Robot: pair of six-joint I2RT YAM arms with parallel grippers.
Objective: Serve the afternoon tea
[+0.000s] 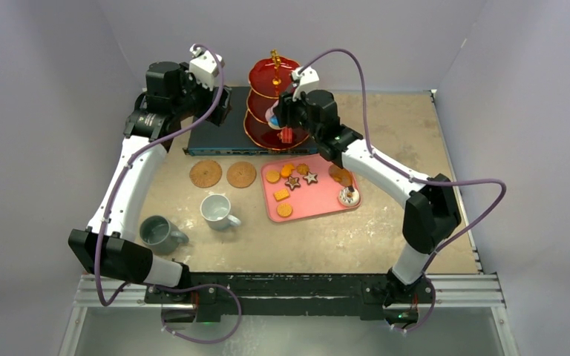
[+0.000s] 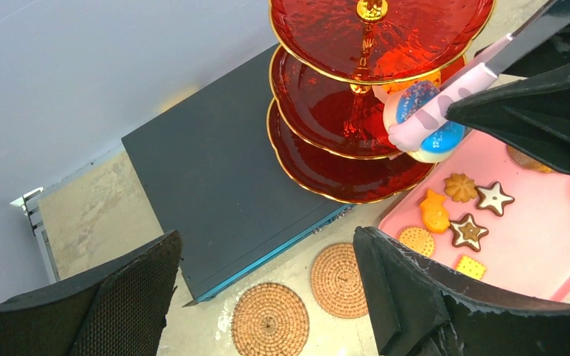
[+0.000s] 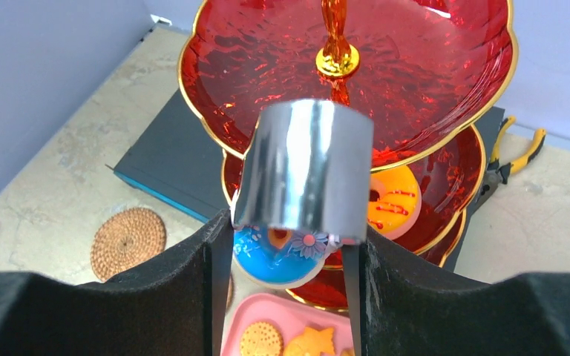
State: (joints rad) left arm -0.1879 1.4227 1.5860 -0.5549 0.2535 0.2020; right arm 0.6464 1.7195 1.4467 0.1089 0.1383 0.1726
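At the red 3-tier stand [image 3: 430,67]'s lower tiers, right gripper [image 3: 288,248] clamped on tongs holding blue donut [image 3: 271,261], left gripper [image 2: 267,248] spread wide, left of stand

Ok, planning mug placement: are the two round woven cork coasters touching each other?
Apart. The left wrist view shows a thin strip of bare tabletop between the two round woven cork coasters; the top view agrees.

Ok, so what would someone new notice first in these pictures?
The red three-tier stand on the dark box at the back, glossy with gold rims. Right beside its tiers the right gripper clamps metal tongs holding a blue doughnut. The pink tray of biscuits lies in front.
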